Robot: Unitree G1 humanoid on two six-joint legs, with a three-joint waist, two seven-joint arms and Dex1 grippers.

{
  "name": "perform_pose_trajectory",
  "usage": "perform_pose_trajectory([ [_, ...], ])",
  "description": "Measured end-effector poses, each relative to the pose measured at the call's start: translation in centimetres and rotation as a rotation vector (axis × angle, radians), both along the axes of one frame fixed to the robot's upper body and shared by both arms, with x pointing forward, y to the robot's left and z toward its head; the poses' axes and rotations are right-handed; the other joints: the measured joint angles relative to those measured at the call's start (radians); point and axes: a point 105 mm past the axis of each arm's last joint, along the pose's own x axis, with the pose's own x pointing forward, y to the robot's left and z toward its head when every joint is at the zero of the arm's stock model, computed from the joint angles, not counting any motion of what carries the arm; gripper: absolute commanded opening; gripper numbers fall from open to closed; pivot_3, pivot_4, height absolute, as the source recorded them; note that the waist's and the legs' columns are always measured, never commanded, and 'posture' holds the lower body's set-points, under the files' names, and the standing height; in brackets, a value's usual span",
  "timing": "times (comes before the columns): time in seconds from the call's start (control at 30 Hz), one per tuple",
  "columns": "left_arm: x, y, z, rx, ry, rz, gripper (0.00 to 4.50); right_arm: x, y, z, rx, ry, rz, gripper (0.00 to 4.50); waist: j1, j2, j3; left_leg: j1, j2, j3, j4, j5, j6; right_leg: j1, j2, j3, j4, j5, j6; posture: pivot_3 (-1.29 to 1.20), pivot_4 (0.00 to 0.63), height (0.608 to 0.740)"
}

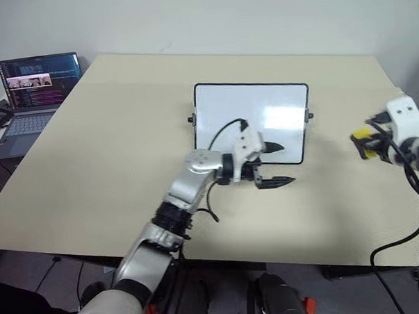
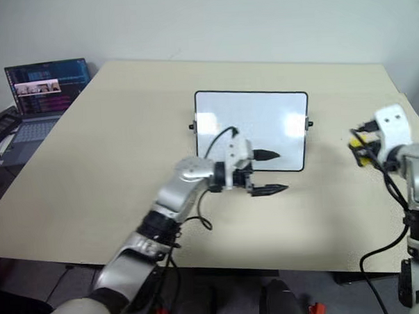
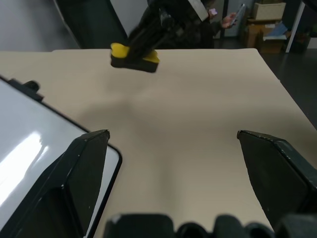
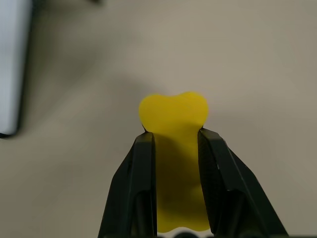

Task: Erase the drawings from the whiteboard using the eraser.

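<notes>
Whiteboard (image 1: 252, 110): glossy white, dark-framed, flat mid-table, no marks visible | Eraser (image 4: 173, 119): yellow block, squeezed and held above table, well right of board

Left arm's reaching across in front of the body, left gripper (image 1: 274, 164) pointing level toward the robot's right with its fingers (image 3: 81, 168) spread wide and nothing in them. Right arm's out to the right side, right gripper (image 4: 174, 141) angled downward, fingers (image 4: 143, 168) pinched tight on the eraser (image 4: 173, 119).
</notes>
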Motion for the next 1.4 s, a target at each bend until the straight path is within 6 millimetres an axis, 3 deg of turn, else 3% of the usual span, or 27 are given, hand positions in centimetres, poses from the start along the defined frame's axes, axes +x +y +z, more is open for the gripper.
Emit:
perform_pose_trajectory([
  [0.2, 0.8, -2.3, -1.0, -0.026, -0.021, 0.06, 4.5, -0.3, -2.5, -2.6, 0.044, 0.061, -0.103, 0.82, -0.019, 0.001, -0.001, 0.001, 0.0, 0.001, 0.0, 0.0, 0.0, 0.001, 0.0, 0.001, 0.0, 0.0, 0.001, 0.0, 0.15, 0.74],
  [0.33, 0.8, -2.5, -1.4, -0.023, -0.021, 0.068, 4.5, -0.7, -3.6, -4.4, 0.05, 0.11, -0.144, 0.82, -0.021, 0.003, -0.001, 0.002, 0.0, 0.002, 0.0, 0.0, 0.0, 0.001, 0.0, 0.002, 0.0, 0.0, 0.001, 0.0, 0.15, 0.74],
  [0.63, 0.9, -2.1, -1.4, -0.018, -0.022, 0.06, 4.5, -0.2, -4.7, -5.4, 0.081, 0.12, -0.172, 3.69, -0.02, 0.003, -0.001, 0.002, 0.0, 0.002, 0.0, 0.0, 0.0, 0.001, 0.0, 0.002, 0.0, 0.001, 0.002, 0.0, 0.15, 0.74],
  [0.9, 0.9, -1.9, -1.3, -0.017, -0.02, 0.061, 4.5, 0.0, -4.3, -4.8, 0.121, 0.111, -0.149, 3.98, -0.02, 0.003, -0.001, 0.002, 0.0, 0.002, 0.0, 0.0, 0.0, 0.001, 0.0, 0.002, 0.0, 0.001, 0.002, 0.0, 0.15, 0.74],
  [1.0, 1.2, -1.2, -1.1, -0.011, -0.024, 0.078, 4.5, -0.1, -4.4, -3.2, 0.081, 0.081, -0.139, 3.98, -0.021, 0.003, -0.001, 0.002, 0.0, 0.002, 0.0, 0.0, 0.0, 0.001, 0.0, 0.002, 0.0, 0.001, 0.002, 0.0, 0.15, 0.74],
  [1.13, 2.7, 1.8, 0.5, -0.07, -0.04, 0.188, 4.5, 1.2, -1.9, 1.1, 0.055, -0.079, -0.057, 3.98, -0.037, 0.004, -0.001, 0.002, 0.001, 0.002, 0.0, 0.0, 0.0, 0.001, 0.001, 0.003, 0.001, 0.001, 0.002, 0.0, 0.15, 0.74],
  [1.2, 4.6, 5.8, 2.8, -0.181, -0.086, 0.384, 4.5, 2.5, 1.2, 3.4, 0.092, -0.237, 0.028, 3.98, -0.051, 0.003, -0.001, 0.003, 0.003, 0.001, 0.0, 0.0, 0.0, 0.001, 0.002, 0.003, 0.001, 0.001, 0.002, 0.0, 0.15, 0.74],
  [1.3, 6.0, 10.3, 5.5, -0.298, -0.134, 0.596, 4.5, 3.3, 2.7, 2.6, 0.132, -0.285, 0.052, 3.98, -0.044, 0.003, -0.002, 0.002, 0.001, 0.001, 0.001, 0.0, 0.0, 0.002, 0.001, 0.002, 0.001, 0.001, 0.002, 0.0, 0.15, 0.74],
  [1.4, 6.7, 16.3, 6.2, -0.425, -0.12, 0.864, 4.5, 4.4, 3.8, 0.2, 0.19, -0.332, 0.046, 3.98, -0.041, 0.002, -0.002, 0.002, 0.0, 0.001, 0.002, 0.0, 0.0, 0.003, -0.001, 0.001, 0.0, 0.001, 0.003, 0.0, 0.15, 0.74],
])
